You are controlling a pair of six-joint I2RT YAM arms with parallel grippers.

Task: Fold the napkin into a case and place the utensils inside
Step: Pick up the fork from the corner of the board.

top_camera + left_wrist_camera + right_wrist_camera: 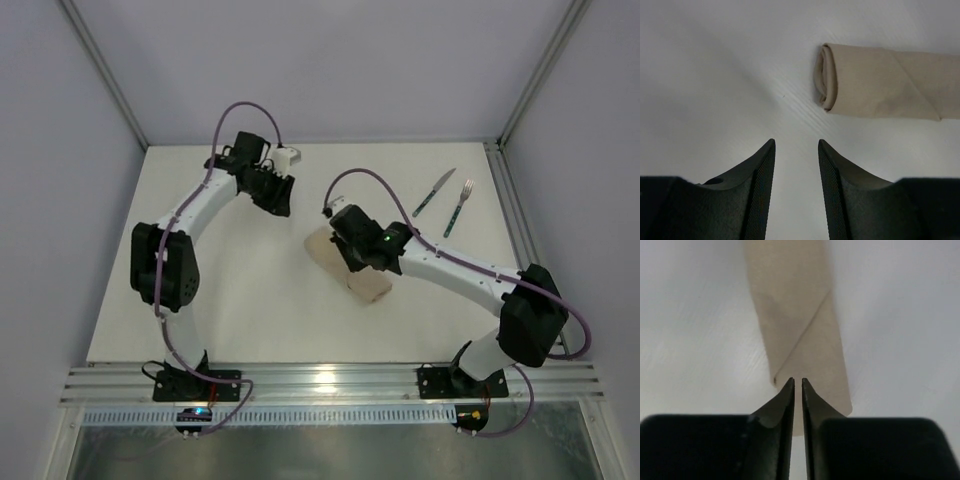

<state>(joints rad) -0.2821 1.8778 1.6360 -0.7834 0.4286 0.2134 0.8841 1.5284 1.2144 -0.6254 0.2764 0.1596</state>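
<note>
The right gripper [798, 381] had its jaws almost together, with only a thin slit between them. Its tips sat right over one end of the folded napkin [799, 325], though that close view did not show whether they pinched any cloth. The left gripper [796, 142] stood open with nothing between its jaws, over bare table [250, 300] near the napkin's other, rolled end and not touching it. The knife [434, 193] and fork [458, 208] lay side by side, well apart from the napkin, beyond it on the right arm's side.
</note>
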